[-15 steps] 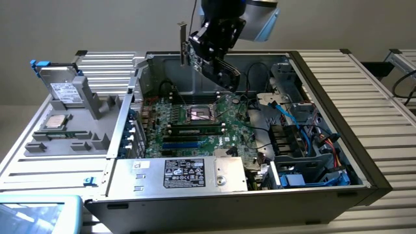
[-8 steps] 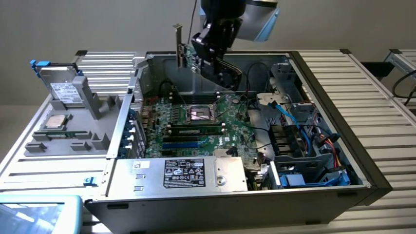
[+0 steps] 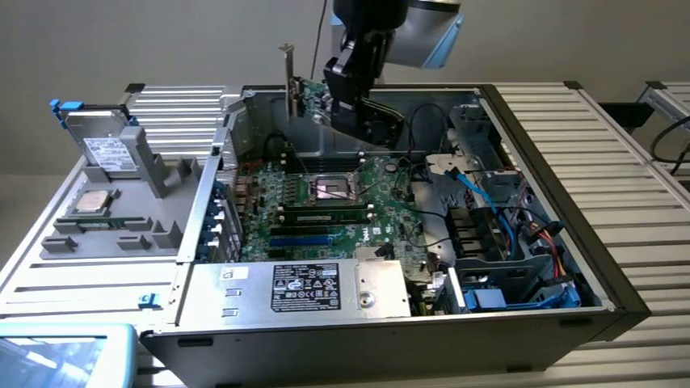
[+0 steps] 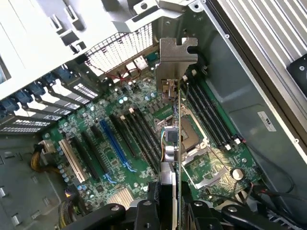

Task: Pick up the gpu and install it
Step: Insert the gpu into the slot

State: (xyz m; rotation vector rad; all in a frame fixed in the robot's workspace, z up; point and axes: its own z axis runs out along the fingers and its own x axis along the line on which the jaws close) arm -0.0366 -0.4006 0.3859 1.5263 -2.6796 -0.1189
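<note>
Above the open computer case, one pincer pinches one gpu, edge-on over one motherboard.

You see an open computer case with a green motherboard and a labelled power supply inside. At the exterior view's left, a grey tray holds a drive.

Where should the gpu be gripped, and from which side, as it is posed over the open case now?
Pinch the gpu across its two flat faces, at the end away from its metal bracket, probably coming from above. It is thin and stands on edge, so only the faces suit the pads; the gripper grips it so.
</note>
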